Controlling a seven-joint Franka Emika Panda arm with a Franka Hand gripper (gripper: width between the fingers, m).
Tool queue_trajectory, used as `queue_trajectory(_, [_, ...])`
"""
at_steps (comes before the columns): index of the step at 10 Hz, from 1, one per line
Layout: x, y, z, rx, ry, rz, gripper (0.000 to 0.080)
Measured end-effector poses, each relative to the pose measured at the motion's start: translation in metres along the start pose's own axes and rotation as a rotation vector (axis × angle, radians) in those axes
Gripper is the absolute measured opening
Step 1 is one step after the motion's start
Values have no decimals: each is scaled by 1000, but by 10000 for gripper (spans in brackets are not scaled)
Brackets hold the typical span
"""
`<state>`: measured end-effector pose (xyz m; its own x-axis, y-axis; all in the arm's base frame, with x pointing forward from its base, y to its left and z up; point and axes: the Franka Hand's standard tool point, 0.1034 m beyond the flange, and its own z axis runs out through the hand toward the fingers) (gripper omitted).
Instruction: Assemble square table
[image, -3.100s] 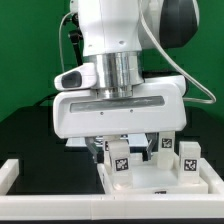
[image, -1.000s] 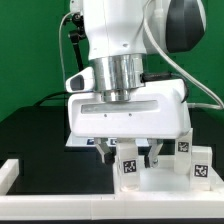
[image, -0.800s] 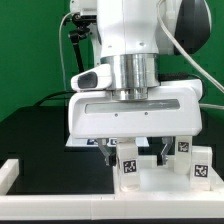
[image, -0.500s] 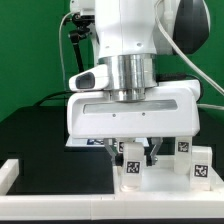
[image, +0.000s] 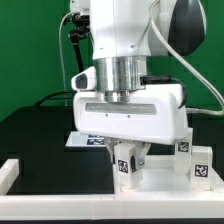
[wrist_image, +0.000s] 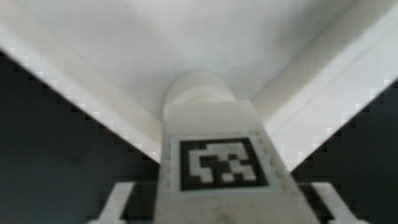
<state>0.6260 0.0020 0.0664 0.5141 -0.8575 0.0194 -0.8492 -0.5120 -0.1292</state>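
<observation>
Black tabletop (image: 30, 135); pincer (image: 127, 156) grips leg (image: 126, 166) — rail (image: 20, 170) near.

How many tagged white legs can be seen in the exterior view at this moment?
3. One leg stands between the jaws of the gripper, which are closed on it; the other two legs stand at the exterior view's right edge. The arm may hide more behind it.

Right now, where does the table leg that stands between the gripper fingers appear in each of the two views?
Exterior view: the leg stands low in the middle, under the gripper, its tag facing the camera.
Wrist view: the same leg fills the middle and points away from the camera, with a finger on each side.
Shared landmark: the black-and-white tag on the leg.
</observation>
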Motion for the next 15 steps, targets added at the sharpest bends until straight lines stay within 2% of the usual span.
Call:
queue_trajectory(1, [-4, 0, 2, 4, -57, 247, 284])
queue_trajectory(3, [-4, 0, 3, 18, -120, 527, 284])
queue_trajectory(6, [-5, 0, 4, 15, -119, 551, 284])
queue_trajectory(7, [-5, 0, 3, 16, -119, 532, 466])
queue_trajectory(8, [-5, -3, -1, 36, -118, 290, 586])
queue_trajectory(9, [-5, -1, -4, 49, -115, 107, 586])
queue_trajectory(10, [-4, 0, -2, 48, -113, 73, 635])
queue_trajectory(12, [-4, 0, -2, 53, -109, -57, 647])
queue_trajectory(13, [-2, -1, -4, 47, -92, -250, 649])
queue_trajectory(14, [1, -9, -12, 32, -53, -544, 649])
queue_trajectory(15, [3, -9, -14, 35, -56, -803, 649])
